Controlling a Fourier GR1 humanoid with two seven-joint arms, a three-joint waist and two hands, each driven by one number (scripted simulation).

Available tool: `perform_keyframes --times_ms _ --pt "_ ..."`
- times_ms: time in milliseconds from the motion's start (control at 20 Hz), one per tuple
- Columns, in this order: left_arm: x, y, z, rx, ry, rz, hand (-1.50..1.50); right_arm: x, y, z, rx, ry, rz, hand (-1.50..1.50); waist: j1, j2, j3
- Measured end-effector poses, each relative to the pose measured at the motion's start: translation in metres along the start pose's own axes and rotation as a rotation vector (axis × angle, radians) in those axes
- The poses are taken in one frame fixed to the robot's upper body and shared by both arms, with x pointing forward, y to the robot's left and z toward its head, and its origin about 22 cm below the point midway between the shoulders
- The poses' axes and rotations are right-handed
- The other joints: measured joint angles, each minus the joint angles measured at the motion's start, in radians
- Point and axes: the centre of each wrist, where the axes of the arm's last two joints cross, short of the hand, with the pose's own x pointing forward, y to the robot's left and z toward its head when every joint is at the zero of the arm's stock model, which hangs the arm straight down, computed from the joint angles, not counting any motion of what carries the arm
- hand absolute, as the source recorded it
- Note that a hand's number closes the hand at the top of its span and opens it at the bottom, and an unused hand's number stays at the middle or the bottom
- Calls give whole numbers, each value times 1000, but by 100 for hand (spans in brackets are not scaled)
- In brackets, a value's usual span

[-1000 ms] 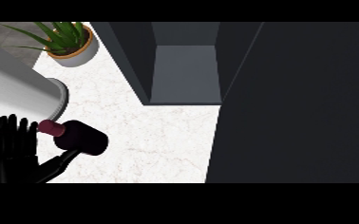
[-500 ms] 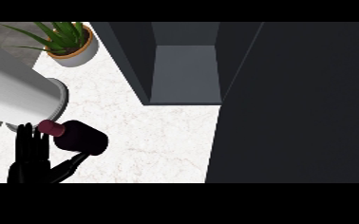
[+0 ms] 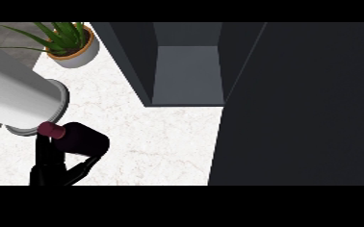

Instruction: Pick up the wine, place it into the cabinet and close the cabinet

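At the far left of the white counter (image 3: 163,144), a big white-and-grey cylinder stands just above the wine bottle (image 3: 80,139). Behind the cylinder, further back on the counter, sits a green spiky plant in a round pot (image 3: 71,48).

Next comes the wine bottle itself. It is dark, with a dark red cap (image 3: 52,130) that points toward the cylinder. It stands on the counter, well to the left of the cabinet and nearer to us than the plant.

Right below the bottle is a black hand (image 3: 53,170). Its fingers reach up against the bottle's side, and the thumb sticks out to the right beneath it. I cannot tell if the fingers are pinching the bottle or only touching it.

To the right of the bottle is the dark cabinet (image 3: 188,62). It stands open, with a grey floor inside. Its big dark door (image 3: 292,106) fills the whole right side.
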Motion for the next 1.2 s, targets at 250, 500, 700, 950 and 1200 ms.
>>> perform_keyframes --times_ms 250,500,700,950,1200 --pt "-13 10 -4 -5 24 44 -150 1 0 0 2 -1 0 -150 0 0 0" --pt "-23 12 -15 -19 17 70 -150 3 2 -3 7 -13 -5 -150 1 0 0" --pt "-29 15 -22 -37 22 72 -150 4 2 -2 5 -12 -8 -150 0 0 0" --pt "-40 9 -25 -42 16 72 150 0 3 0 3 6 -14 -150 -1 0 0" --pt "-44 -2 -33 -78 3 132 150 0 0 -2 -10 2 -13 -150 0 1 0"
